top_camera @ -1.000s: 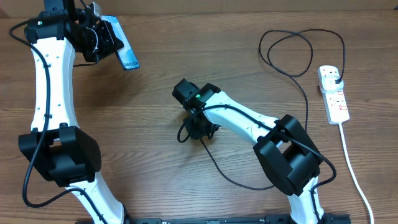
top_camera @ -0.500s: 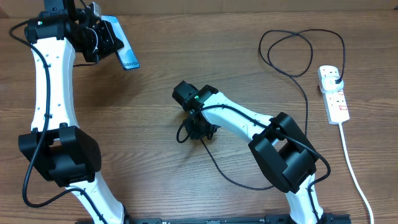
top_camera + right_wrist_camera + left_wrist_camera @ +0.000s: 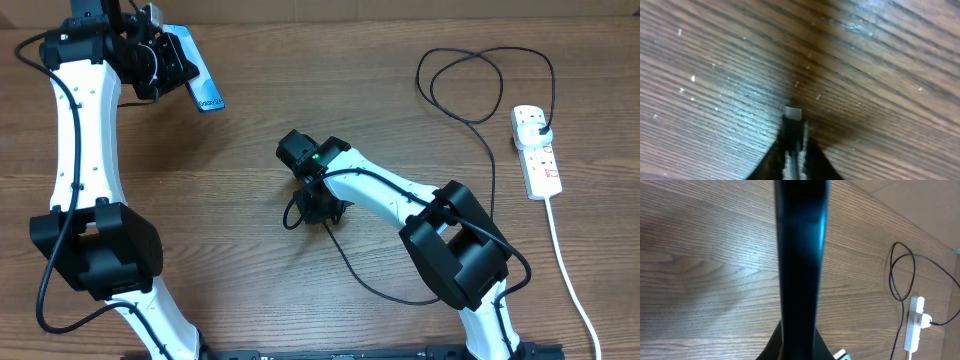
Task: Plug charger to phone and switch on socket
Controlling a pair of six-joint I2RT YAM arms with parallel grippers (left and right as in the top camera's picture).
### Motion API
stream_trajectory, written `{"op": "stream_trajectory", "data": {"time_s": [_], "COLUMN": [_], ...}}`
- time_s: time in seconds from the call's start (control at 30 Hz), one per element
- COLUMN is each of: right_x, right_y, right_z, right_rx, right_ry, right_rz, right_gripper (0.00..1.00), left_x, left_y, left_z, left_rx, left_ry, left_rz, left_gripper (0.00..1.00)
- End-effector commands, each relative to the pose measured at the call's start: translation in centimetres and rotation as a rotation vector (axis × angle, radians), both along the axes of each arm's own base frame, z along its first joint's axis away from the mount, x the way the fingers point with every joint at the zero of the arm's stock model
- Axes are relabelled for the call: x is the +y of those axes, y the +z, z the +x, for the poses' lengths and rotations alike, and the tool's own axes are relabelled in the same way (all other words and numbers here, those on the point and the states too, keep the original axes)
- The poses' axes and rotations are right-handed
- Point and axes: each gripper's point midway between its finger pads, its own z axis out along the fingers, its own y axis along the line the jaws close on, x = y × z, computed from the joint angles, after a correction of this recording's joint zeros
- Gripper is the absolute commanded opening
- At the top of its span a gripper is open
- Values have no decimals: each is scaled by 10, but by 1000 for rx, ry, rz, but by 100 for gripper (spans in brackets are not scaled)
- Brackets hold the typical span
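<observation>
Right jaws pinch the charger tip between them.

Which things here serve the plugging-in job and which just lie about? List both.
Job: phone, held in the left tool; charger, its tip in the right tool; power strip.
Lying about: only the strip's white cord and the table.

The phone sits at the far left of the table, up in the left gripper, well apart from the socket at the right edge. The charger plugs into the socket's far end, loops to its left, then runs forward to mid-table, its tip between the right gripper's fingers
</observation>
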Motion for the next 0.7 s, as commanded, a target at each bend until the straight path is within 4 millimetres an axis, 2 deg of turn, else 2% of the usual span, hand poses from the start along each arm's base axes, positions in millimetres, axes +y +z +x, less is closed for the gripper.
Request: {"op": "stream_trajectory", "data": {"time_s": [0.0, 0.3, 0.47, 0.6, 0.67], "right_x": [-2, -9, -4, 4, 11], "right_y": [-14, -22, -21, -17, -5], "right_z": [-7, -15, -14, -8, 4], "right_rx": [19, 40, 41, 27, -5], "right_ry": [5, 5, 6, 3, -7], "right_rz": [-29, -46, -20, 16, 47], "right_gripper": [13, 13, 4, 4, 4], "left_x": [-3, -3, -3, -7, -20], "left_y": [9, 9, 9, 11, 20], "left_z": [2, 2, 2, 2, 1], "left_rx": [-23, -23, -23, -30, -87], "left_ry": [-3, -4, -4, -20, -117], "left_rz": [-28, -29, -29, -51, -93], "left_gripper": [4, 4, 4, 4, 4]}}
